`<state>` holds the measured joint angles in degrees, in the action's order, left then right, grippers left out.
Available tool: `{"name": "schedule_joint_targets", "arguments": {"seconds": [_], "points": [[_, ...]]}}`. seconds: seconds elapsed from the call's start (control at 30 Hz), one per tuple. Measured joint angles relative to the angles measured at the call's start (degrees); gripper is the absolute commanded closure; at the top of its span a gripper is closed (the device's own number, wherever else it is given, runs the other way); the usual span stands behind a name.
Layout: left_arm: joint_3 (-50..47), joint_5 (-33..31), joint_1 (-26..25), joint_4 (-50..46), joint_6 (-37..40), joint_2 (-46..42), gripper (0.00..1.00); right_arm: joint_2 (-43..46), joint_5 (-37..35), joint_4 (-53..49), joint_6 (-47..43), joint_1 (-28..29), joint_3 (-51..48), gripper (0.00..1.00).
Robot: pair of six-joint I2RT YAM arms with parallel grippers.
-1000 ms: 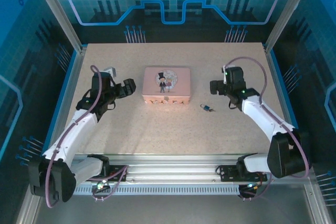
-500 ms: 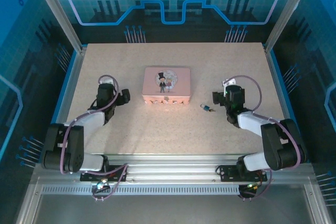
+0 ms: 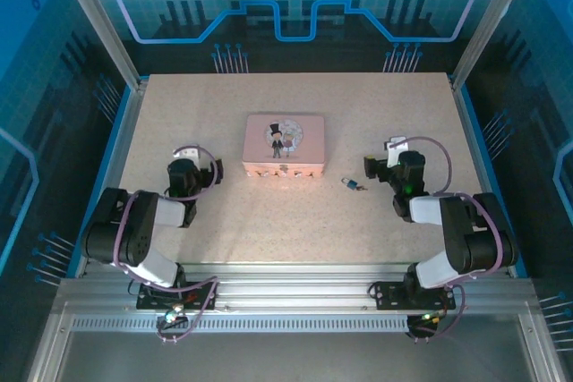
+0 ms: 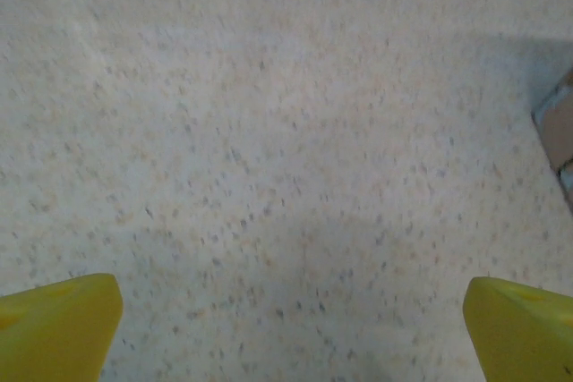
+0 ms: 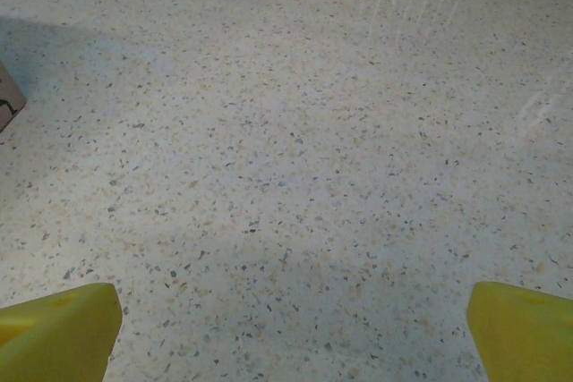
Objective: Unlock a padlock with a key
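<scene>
Padlock lies on the table, just off the pink box front-right corner and nr the right gripper. The key is prob the dark sliver at its right; too small to be sure. Left gripper sits left of the box. Both are spread wide, holding nothing. Step: pre-grasp, nothing picked yet. Next move needs a fine pinch on the flat key w/ one arm while the other steadies the lock.
</scene>
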<state>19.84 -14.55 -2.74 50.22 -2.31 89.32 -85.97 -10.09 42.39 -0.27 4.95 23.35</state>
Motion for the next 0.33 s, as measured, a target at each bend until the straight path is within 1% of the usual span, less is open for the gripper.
{"name": "schedule_joint_targets", "arguments": {"seconds": [0.17, 0.33], "points": [[0.04, -1.62, -0.76, 2.71, 1.03, 0.00, 0.01, 0.00, 0.39, 0.13, 0.22, -0.17, 0.02, 0.00], [0.04, -2.45, -1.22, 3.78, 1.42, 0.00, 0.01, 0.00, 4.46, -0.07, 0.17, -0.90, 0.66, 0.00]]}}
